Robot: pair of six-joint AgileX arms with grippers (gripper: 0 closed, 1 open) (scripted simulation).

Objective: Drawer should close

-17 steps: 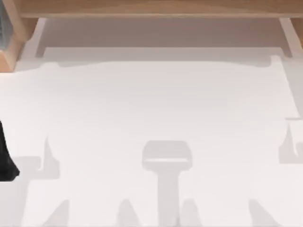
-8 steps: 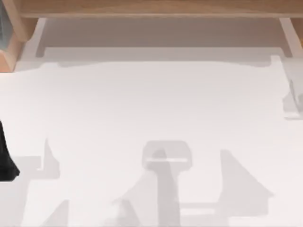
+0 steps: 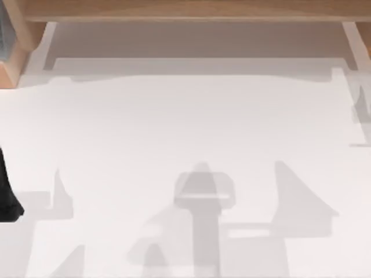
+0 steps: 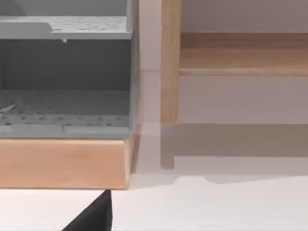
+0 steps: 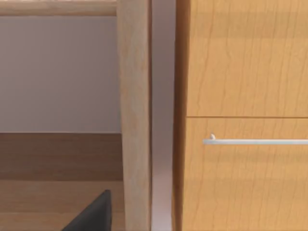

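1. The right wrist view faces a wooden drawer front [image 5: 245, 173] with a thin silver handle [image 5: 257, 142]; the front lies flush with the panel above it.
2. The left wrist view faces a grey perforated shelf unit [image 4: 65, 77] on a wooden base [image 4: 62, 163], beside a wooden post [image 4: 170, 62].
3. The top view gives the white table [image 3: 185, 127], with a wooden edge far across it.
4. For both grippers, I cannot tell how the fingers stand.

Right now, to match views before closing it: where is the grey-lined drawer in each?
Top view: drawer at far-left edge, upper corner.
Left wrist view: drawer open, beside the wooden post.
Right wrist view: handled wooden front; whether the same drawer, cannot tell.
Shared landmark: wooden shelf.
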